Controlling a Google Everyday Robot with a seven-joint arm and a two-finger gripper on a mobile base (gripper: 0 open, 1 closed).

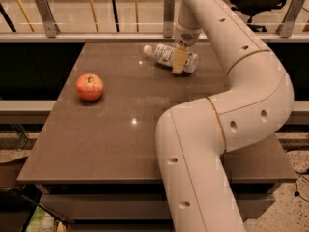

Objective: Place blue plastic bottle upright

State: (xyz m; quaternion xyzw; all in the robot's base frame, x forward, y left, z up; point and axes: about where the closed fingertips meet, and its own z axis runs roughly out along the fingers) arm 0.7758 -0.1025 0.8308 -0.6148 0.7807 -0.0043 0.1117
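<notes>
I saw the bottle [163, 54] lying on its side near the far edge of the worktop [125, 129], white cap pointing left, well apart from the apple [89, 86] on the left side. The claw [179, 66] hung from the arm straight over the bottle's right half, low against it and covering part of the label (whether it was gripping the bottle or only set against it, I could not tell).

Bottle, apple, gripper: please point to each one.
bottle [162, 54]: camera view, its body near the cap.
apple [89, 87]: camera view, its front middle.
gripper [178, 67]: camera view, its lower end, at the bottle.
</notes>
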